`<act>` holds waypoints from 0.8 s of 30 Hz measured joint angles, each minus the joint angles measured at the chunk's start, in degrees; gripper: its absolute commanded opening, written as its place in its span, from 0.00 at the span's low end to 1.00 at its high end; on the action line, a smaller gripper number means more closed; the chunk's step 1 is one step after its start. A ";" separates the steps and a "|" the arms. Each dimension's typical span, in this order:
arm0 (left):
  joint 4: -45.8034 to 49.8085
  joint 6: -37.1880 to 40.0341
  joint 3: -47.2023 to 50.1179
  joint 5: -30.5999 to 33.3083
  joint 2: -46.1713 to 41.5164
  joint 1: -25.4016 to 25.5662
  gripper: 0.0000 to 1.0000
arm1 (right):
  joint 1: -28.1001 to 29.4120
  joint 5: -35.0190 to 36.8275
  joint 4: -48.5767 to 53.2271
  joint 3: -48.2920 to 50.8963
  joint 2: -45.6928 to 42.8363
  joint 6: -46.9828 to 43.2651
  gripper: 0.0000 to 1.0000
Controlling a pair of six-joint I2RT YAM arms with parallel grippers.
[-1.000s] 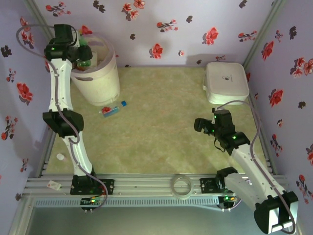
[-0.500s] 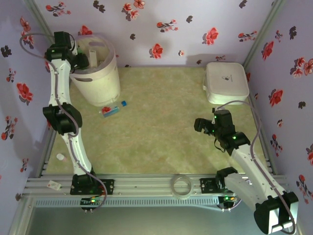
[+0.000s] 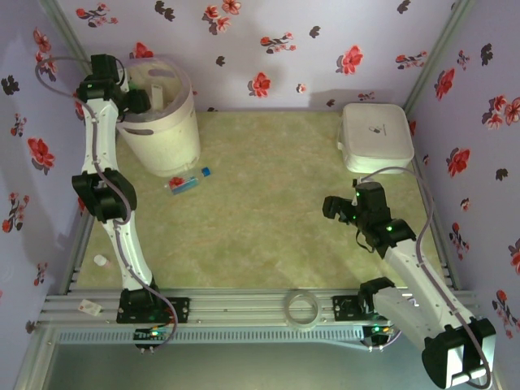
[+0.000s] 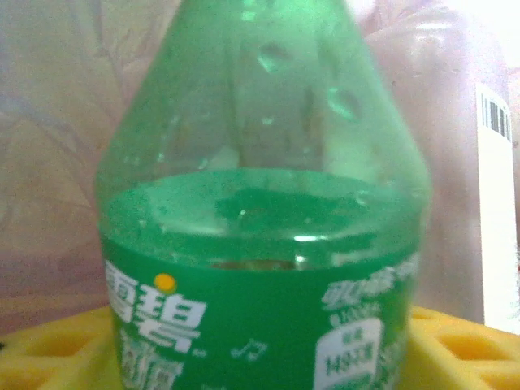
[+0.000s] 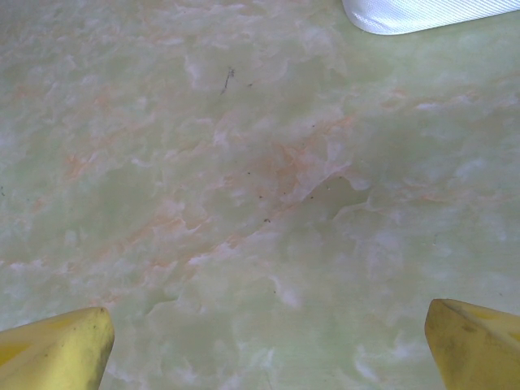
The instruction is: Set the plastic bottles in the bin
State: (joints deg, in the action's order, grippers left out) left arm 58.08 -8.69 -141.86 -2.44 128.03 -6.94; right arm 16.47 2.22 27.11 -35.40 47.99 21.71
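The bench (image 3: pixel 268 219) carries the bin (image 3: pixel 166 140) in its far left corner. The left end effector (image 3: pixel 135 101) hangs over the bin's mouth. The right end effector (image 5: pixel 268 349) is spread wide and empty above bare bench.

The green bottle (image 4: pixel 260 244) sits between the left one's yellow fingers (image 4: pixel 49 349); I cannot tell whether they grip it or merely flank it. Its long axis runs up the left wrist view, shoulder tapering toward the top.

1 clear bottle (image 3: pixel 185 183) lies on the bench just in front of the bin. Its long axis slants, with the blue-capped end away from the left arm. It is probably light, thin-walled, springy and slick, so it is best pinched across the labelled middle, not the taper.
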 measured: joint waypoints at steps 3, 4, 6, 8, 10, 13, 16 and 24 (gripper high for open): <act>-1.33 0.02 0.57 -0.98 0.02 -0.02 0.92 | 0.02 0.00 0.02 0.02 0.00 0.00 0.99; -1.53 0.02 0.61 -1.46 0.02 -0.02 0.94 | 0.00 0.00 0.00 0.02 0.00 0.00 0.99; -2.08 -0.04 0.68 -2.34 -0.04 0.04 0.99 | 0.00 0.00 0.02 0.09 0.00 0.00 0.99; -2.47 0.00 1.05 -2.82 -0.11 0.28 1.00 | 0.00 0.00 0.00 0.15 0.00 0.00 0.99; -2.89 0.00 1.77 -2.84 -0.11 0.46 1.00 | 0.00 0.00 0.00 0.22 0.00 0.00 0.99; -3.39 0.02 2.12 -2.95 -0.26 0.57 1.00 | 0.02 0.00 0.00 0.28 0.00 0.02 0.99; -3.41 0.09 2.27 -2.97 -0.63 0.76 1.00 | 0.02 0.00 0.00 0.33 0.00 0.00 0.99; -2.78 0.24 2.23 -2.93 -3.87 1.51 1.00 | 0.02 0.00 0.00 0.33 0.02 0.00 0.99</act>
State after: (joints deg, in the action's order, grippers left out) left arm 55.31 -8.45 -139.63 -5.37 124.16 -5.43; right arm 16.49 2.22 27.11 -35.07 48.01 21.71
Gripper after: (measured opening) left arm 0.996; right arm 0.992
